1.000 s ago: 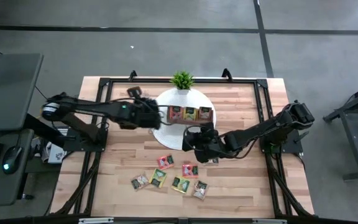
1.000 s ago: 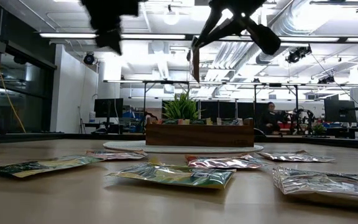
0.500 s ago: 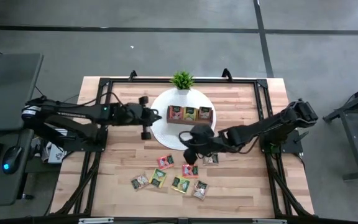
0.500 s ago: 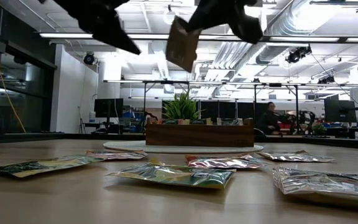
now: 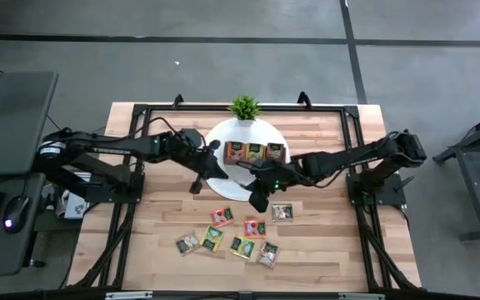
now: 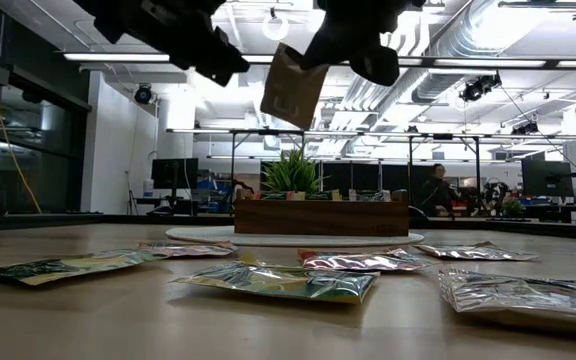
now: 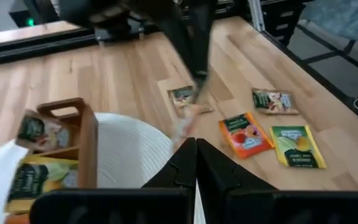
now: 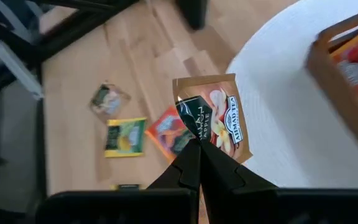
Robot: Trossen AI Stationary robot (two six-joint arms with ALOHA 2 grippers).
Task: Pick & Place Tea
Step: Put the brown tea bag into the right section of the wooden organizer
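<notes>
My right gripper (image 5: pixel 261 196) is over the near edge of the white round mat (image 5: pixel 223 179), shut on a tan tea sachet (image 8: pixel 213 118) that also shows high in the low view (image 6: pixel 290 85). My left gripper (image 7: pixel 195 149) is shut and empty above the mat's left part (image 5: pixel 207 175). The brown wooden tray (image 5: pixel 255 152) stands on the mat with three sachets upright in it. Several more sachets lie flat on the wood nearer me, among them a red one (image 5: pixel 221 217), a green one (image 5: pixel 212 238) and a grey one (image 5: pixel 282 212). My right gripper pinches the tan sachet between its two fingers at one edge (image 8: pixel 196 134), the fingertips lying over the dark label. The sachet is lifted clear of the table and hangs tilted below the fingers (image 6: pixel 290 85).
A small green potted plant (image 5: pixel 244 107) stands at the mat's far edge. A black frame (image 5: pixel 140 112) runs round the tabletop. Bare wood lies to the left (image 5: pixel 161 217) and right (image 5: pixel 327 225) of the loose sachets.
My left gripper has drawn back from the tray's left end toward the table's near side. My right gripper has turned with the tan sachet, which showed edge-on in the low view and now faces the camera, tilted, a little further left.
</notes>
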